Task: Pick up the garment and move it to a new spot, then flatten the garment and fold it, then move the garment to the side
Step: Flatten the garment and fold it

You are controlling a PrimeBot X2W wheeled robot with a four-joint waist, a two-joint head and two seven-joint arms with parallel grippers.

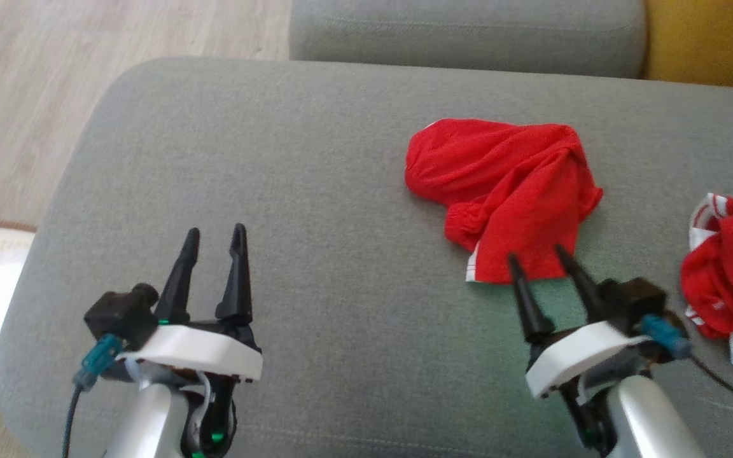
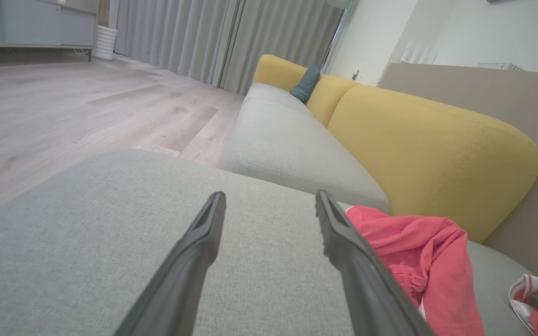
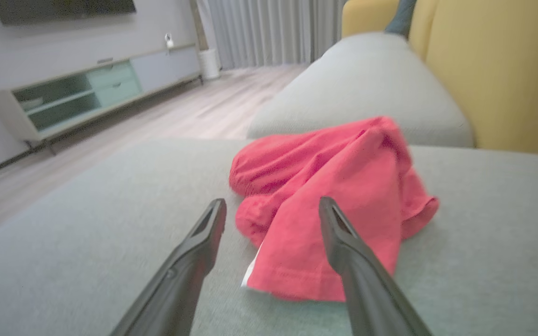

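The floor (image 2: 63, 107) is of pale wooden planks. A wide grey sofa seat (image 1: 277, 159) lies in front, and a second grey seat (image 2: 287, 144) continues behind it, with yellow back cushions (image 2: 428, 154) and a small dark teal pillow (image 2: 307, 83). Long grey curtains (image 2: 203, 37) reach the floor. A low cabinet (image 3: 87, 88) with pale green fronts stands along a pale wall (image 3: 63, 42), under a dark screen (image 3: 63, 7). The light is soft.

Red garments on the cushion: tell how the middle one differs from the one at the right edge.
The middle garment lies spread wider, in front of the right gripper; the edge garment is bunched tighter, to that gripper's right. The middle garment shows a sliver of white at its hem; the edge garment shows striped white trim. Both are red, crumpled and unheld.
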